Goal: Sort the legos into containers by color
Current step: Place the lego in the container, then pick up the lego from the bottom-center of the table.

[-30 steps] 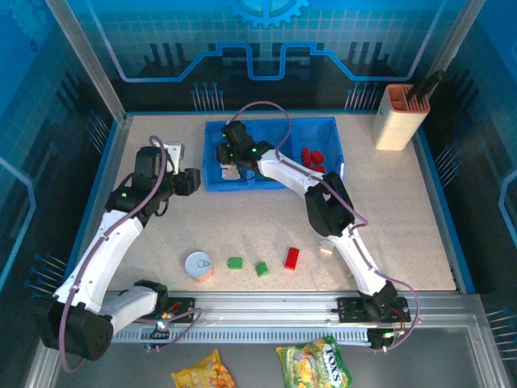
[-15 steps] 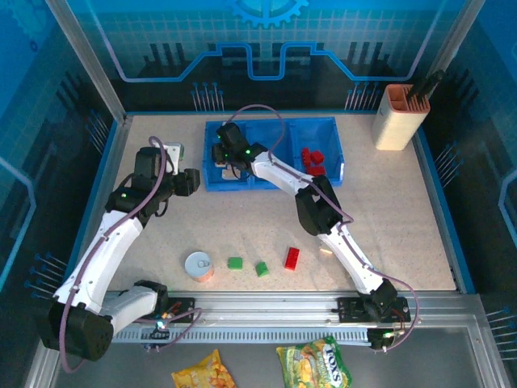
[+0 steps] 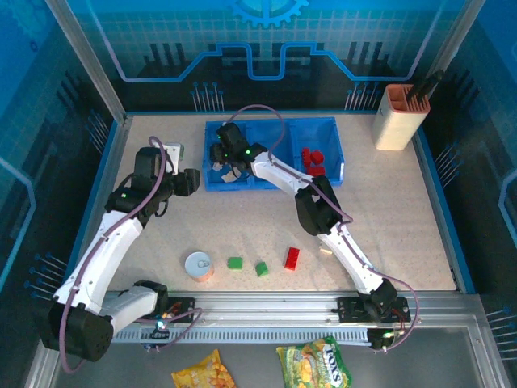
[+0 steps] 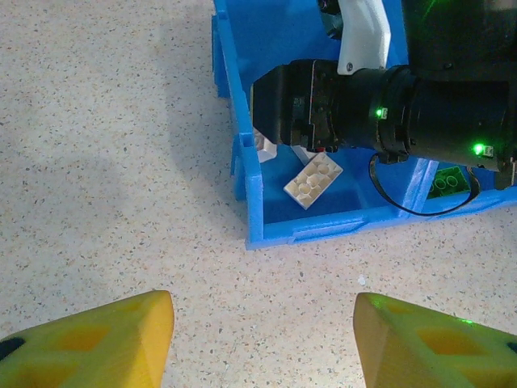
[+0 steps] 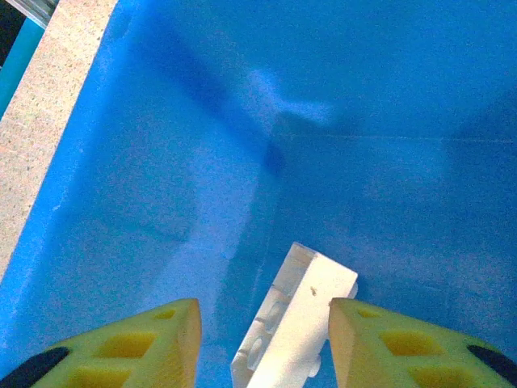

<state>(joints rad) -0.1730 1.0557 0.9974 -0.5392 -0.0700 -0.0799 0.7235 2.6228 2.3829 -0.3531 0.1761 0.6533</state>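
**Sorting Station Status: Right Gripper Inside the Bin**

Top view: the blue bin (image 3: 275, 121) sits at 12 o'clock on the table (image 3: 404, 210), with three compartments side by side. The right gripper (image 3: 222, 159) reaches into the left compartment. The left gripper (image 3: 192, 181) hovers just off the bin's 9 o'clock side. Red bricks (image 3: 312, 156) lie in the right compartment. Toward 6 o'clock, loose on the table, are a green brick (image 3: 234, 263), a second green brick (image 3: 262, 268), a red brick (image 3: 292, 258) and a cream piece (image 3: 325, 250) partly hidden by the right arm. A round tin (image 3: 199, 266) stands at their 9 o'clock.

Right wrist view adds the grip state. The yellow fingers (image 5: 121, 343) are apart. A cream brick (image 5: 295, 323) sits in the gap with free space on its left, unclamped.

Left wrist view adds the bin contents. Cream bricks (image 4: 313, 179) rest on the left compartment floor, and a green piece (image 4: 448, 182) lies in the middle one. Its own fingers (image 4: 89, 347) are spread wide, holding nothing.

Surface: speckled beige, edged in blue. Blue printed panels stand at 12 o'clock, a beige holder (image 3: 397, 121) at 2 o'clock and snack bags (image 3: 313, 364) at 6 o'clock.
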